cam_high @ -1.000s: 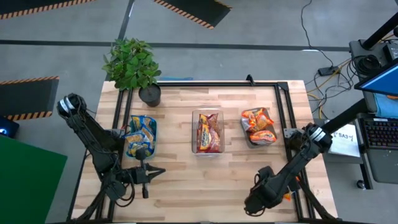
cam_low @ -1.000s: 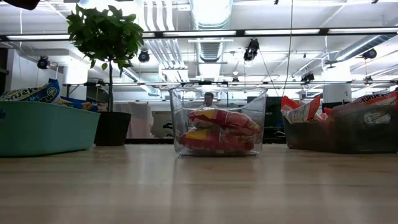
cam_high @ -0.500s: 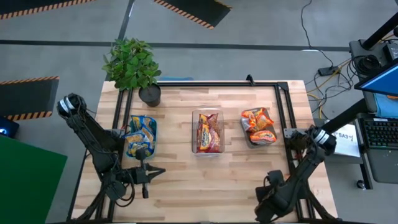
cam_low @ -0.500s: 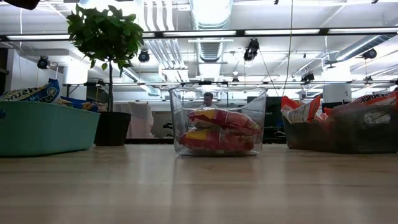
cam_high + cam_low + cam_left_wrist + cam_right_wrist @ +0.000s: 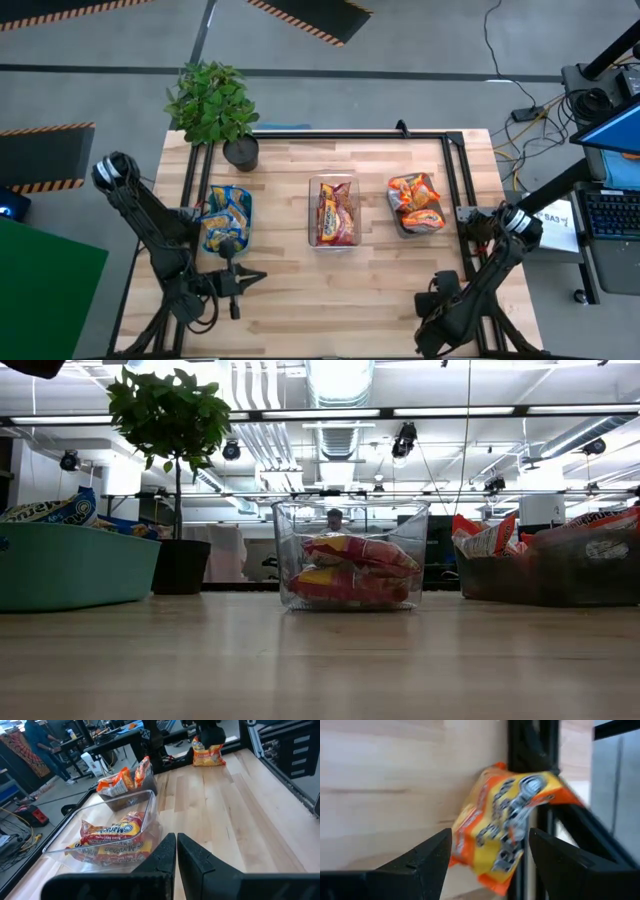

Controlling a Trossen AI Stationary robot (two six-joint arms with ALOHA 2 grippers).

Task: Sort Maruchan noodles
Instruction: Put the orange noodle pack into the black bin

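One orange-edged Maruchan packet [image 5: 505, 827] lies at the table's near right corner, its far edge leaning on the black frame rail [image 5: 530, 750]. It also shows in the left wrist view as the packet [image 5: 207, 752] below the right arm. My right gripper [image 5: 490, 839] is open, with a finger on each side just short of the packet, touching nothing. In the high view my right gripper [image 5: 434, 310] hides the packet. My left gripper [image 5: 258, 276] waits shut over the near left of the table. Other packets lie in the bins.
The teal bin [image 5: 226, 218] holds blue-edged packets. The clear bin [image 5: 334, 212] holds maroon-edged ones, and the grey bin [image 5: 415, 203] holds orange ones. A potted plant [image 5: 212, 105] stands at the far left corner. Black frame rails run along the table's edges. Bare wood [image 5: 340, 290] lies near the bins.
My right arm has swung toward the table's right edge and near corner, ending over the stray orange packet by the rail. Most of that move came in the first half second. The left arm and the bins have kept still.
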